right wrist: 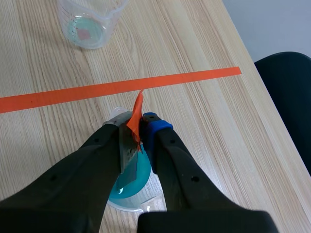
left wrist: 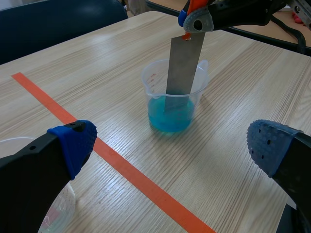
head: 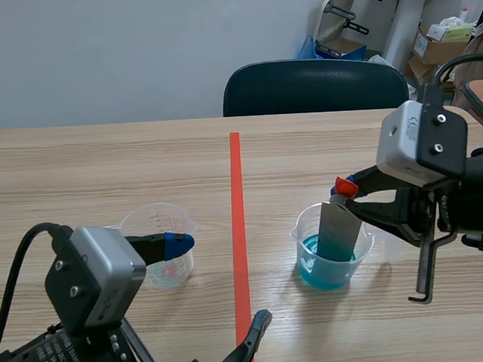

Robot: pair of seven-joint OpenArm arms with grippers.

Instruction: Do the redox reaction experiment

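At 3 o'clock on the tabletop (head: 103,172): right claw (head: 345,188) clenched on grey metal strip (head: 338,234) standing in clear plastic beaker of blue liquid (head: 312,265); left claw (head: 220,279) released.

Matt grey metal strip (head: 339,233), clear plastic beaker (head: 305,244), wood-grain table (head: 103,172)

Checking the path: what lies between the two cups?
Between the plain cup and the blue-liquid cup: only bare table crossed by the tape line, shown in the scene view.
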